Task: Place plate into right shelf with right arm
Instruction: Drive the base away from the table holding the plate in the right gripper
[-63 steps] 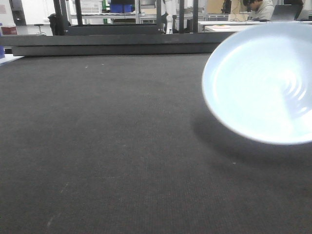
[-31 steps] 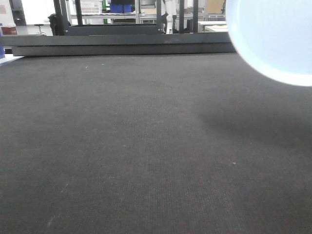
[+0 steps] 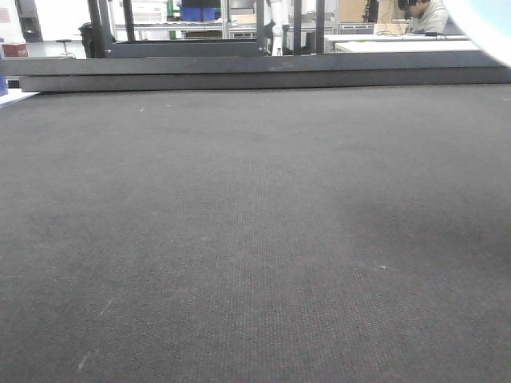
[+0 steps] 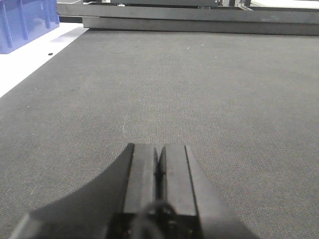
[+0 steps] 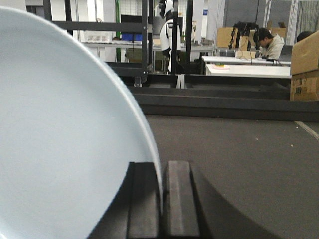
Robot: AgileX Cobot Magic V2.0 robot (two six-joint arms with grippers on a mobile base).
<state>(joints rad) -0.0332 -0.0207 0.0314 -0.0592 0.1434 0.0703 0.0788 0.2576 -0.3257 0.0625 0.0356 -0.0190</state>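
The white plate [image 5: 65, 139] fills the left of the right wrist view, held on edge. My right gripper [image 5: 160, 172] is shut on its rim, one finger on each side. In the front view only a sliver of the plate [image 3: 491, 20] shows at the top right corner, lifted off the dark mat [image 3: 239, 223]. My left gripper [image 4: 159, 152] is shut and empty, low over the mat. The right shelf is out of view.
A dark raised rail [image 3: 239, 72] bounds the mat's far edge. Metal racks with blue bins [image 3: 198, 12] and a seated person [image 5: 269, 45] are far behind. A blue crate [image 4: 22, 22] sits on a white surface left of the mat. A cardboard box [image 5: 305, 64] stands at the right.
The plate has risen up and to the right, from just above the mat to almost out of the front view. Its shadow on the mat has faded.
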